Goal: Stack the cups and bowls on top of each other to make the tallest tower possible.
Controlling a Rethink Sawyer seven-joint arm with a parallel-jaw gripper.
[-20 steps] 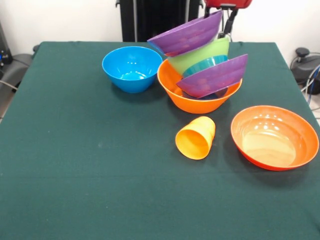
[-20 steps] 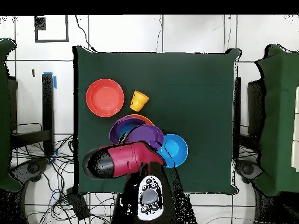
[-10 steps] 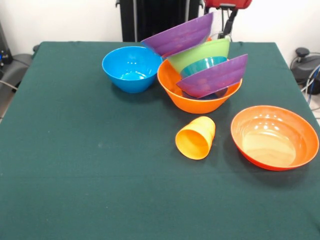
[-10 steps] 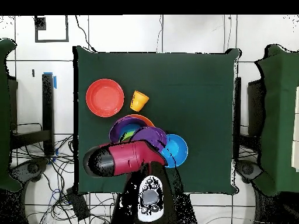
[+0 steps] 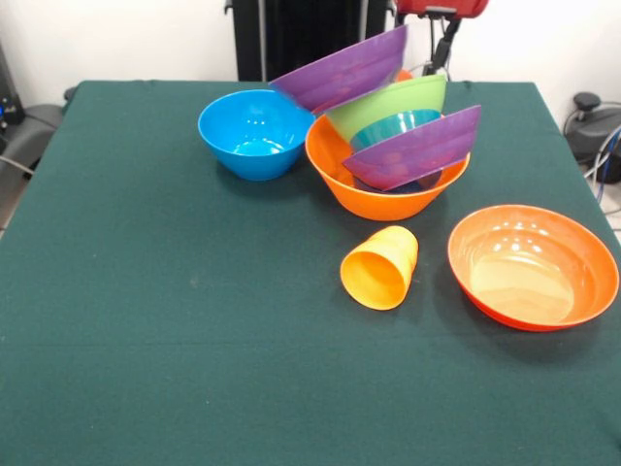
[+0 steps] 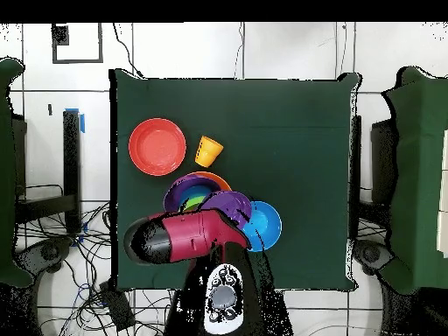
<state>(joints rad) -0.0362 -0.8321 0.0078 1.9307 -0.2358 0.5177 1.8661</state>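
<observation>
A large yellow-orange bowl holds a tilted purple bowl, a small blue bowl and a lime green bowl. A second purple bowl lies tilted on top, its low end over the medium blue bowl. My gripper is behind this stack at the top edge, partly cut off by the picture's edge. In the overhead view the red arm covers part of the stack. The yellow-orange cup lies on its side. The red-orange cup is hidden.
A wide red-orange bowl stands alone at the front view's right, also in the overhead view. The cup lies beside it. The blue bowl touches the stack. Green cloth covers the table.
The top purple bowl has shifted left in the front view, toward the blue bowl. The arm has moved slightly in the overhead view. Everything else is unchanged.
</observation>
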